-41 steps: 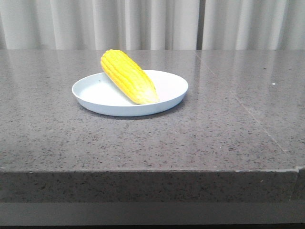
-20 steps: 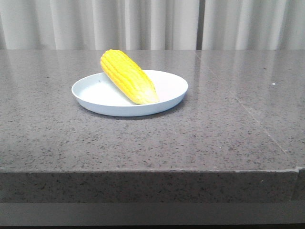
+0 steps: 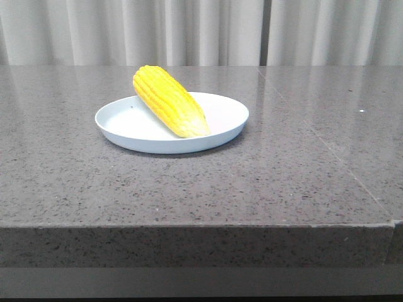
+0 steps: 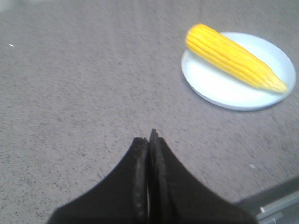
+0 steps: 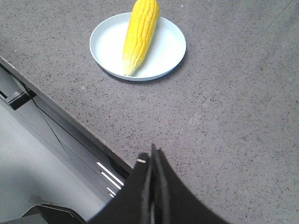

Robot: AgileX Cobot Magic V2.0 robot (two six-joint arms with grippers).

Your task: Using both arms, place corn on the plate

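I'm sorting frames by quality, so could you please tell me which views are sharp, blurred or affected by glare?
Front view: sharp, evenly lit, with soft sheen on the far table and a faint shadow under the plate. Left wrist view: soft throughout, with the corn and the shut left tool slightly blurred. Right wrist view: crisp on the plate and table grain, with the shut right tool dark and featureless.

Table (image 3: 296,176): grey speckled stone-like top, polished, faint sheen. Plate (image 3: 126,129): smooth pale bluish-white, plastic-looking, matt. Corn (image 3: 169,100): ridged kernel rows, slightly glossy yellow. My left gripper (image 4: 148,140) and right gripper (image 5: 152,156): matt black fingers, finely ribbed inner pads. Curtain (image 3: 201,31): pleated pale cloth.
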